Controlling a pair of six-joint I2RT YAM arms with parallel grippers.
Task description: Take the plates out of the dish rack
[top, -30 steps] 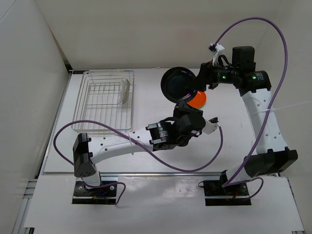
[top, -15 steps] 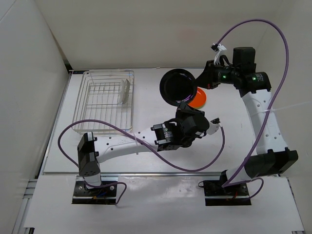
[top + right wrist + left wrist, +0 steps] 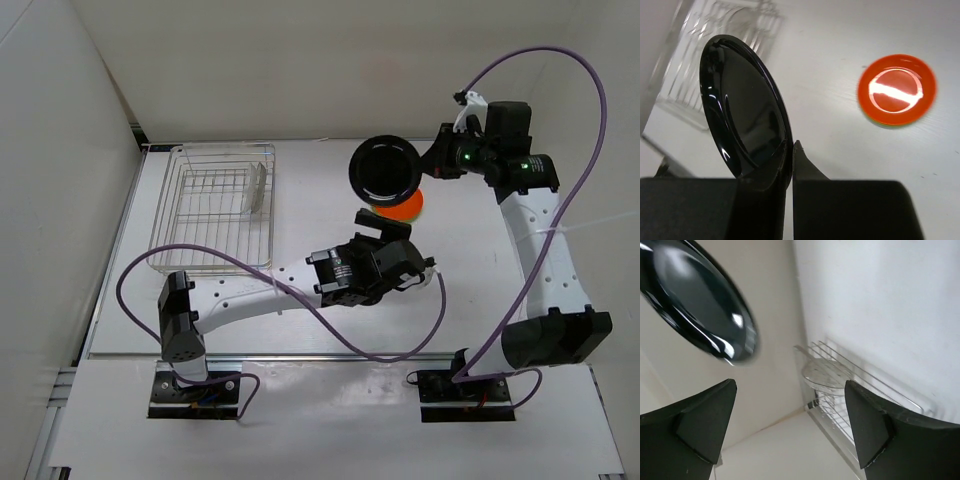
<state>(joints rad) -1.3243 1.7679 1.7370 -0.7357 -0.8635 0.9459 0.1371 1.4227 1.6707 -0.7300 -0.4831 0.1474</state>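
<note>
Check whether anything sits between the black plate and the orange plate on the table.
Nothing visible does. The right tool grips the black plate by its rim, roughly level above the table. The orange plate lies flat beside it. The open left tool is on the near side, not between them.

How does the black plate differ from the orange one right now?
The black plate is held roughly level in the air, pinched at its rim by the right gripper; the orange plate lies flat on the table, free of any gripper. The black plate is dark and mirror-like, the orange plate bright. Both are round, glossy and out of the dish rack.
</note>
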